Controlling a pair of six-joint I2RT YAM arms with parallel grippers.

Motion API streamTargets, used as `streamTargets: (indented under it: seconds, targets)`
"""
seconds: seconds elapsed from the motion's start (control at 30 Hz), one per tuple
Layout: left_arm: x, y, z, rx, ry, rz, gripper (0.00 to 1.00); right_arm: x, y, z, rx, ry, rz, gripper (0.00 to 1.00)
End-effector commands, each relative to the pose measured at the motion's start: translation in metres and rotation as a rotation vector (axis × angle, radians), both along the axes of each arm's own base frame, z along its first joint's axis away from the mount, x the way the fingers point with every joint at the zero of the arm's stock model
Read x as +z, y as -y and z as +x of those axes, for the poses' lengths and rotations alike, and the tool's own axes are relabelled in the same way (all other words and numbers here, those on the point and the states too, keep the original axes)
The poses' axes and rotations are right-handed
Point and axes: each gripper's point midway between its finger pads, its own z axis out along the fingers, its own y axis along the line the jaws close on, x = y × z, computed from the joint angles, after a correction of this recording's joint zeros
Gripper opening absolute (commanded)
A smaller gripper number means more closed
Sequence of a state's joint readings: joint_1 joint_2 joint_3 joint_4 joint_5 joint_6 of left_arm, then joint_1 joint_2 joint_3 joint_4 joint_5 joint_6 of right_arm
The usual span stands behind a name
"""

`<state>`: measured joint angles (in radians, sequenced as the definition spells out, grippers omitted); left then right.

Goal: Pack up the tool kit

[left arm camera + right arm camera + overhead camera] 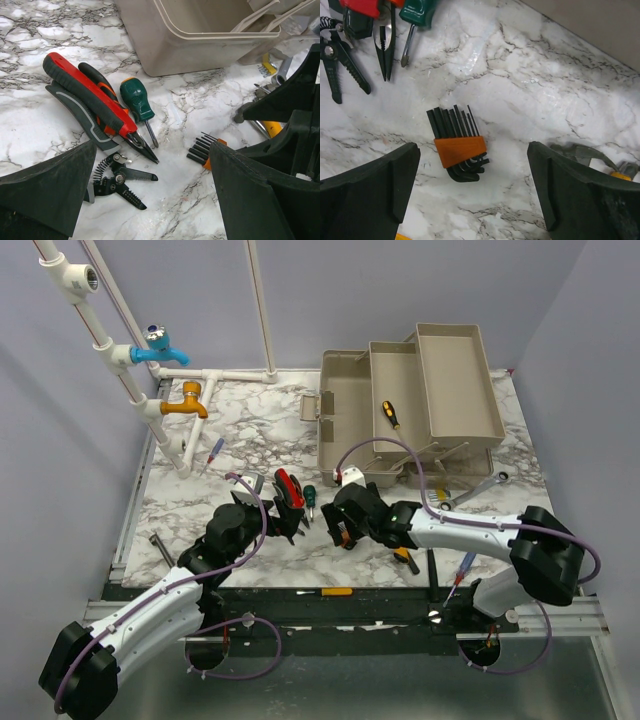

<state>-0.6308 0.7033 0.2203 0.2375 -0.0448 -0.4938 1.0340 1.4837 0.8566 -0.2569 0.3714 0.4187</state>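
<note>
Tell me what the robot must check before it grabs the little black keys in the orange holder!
1. Right jaws open: ok.
2. Hex keys lying between those jaws: ok.
3. Keys apart from pliers and screwdriver: ok.
4. Toolbox trays folded open: ok.
5. Left jaws far enough away: cannot tell.

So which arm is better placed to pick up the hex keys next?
Right. The right pincer hangs open directly over the hex keys, a finger either side. The left pincer, also open, is nearer the pliers, the keys beside one finger.
</note>
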Motion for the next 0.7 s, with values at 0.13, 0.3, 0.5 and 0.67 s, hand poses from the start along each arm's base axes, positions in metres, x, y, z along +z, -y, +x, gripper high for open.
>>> streamTargets:
  seconds: [0.13,0.3,0.5,0.67]
  targets:
    - [0.007,0.002,-0.001,-0.013,0.02,-0.007,0.99,-0.037,0.003,-0.019,0.131,-0.121,-0.15,1.0]
    - [0.006,0.002,-0.002,-0.016,0.017,-0.008,0.98,-0.048,-0.001,-0.017,0.184,-0.143,-0.214,0.95]
    - [0.007,0.001,-0.003,-0.014,0.022,-0.011,0.98,-0.063,-0.001,-0.021,0.279,-0.184,-0.289,0.92]
    - [0.007,0.001,-0.002,-0.011,0.022,-0.008,0.98,-0.071,-0.007,-0.035,0.343,-0.248,-0.263,0.8]
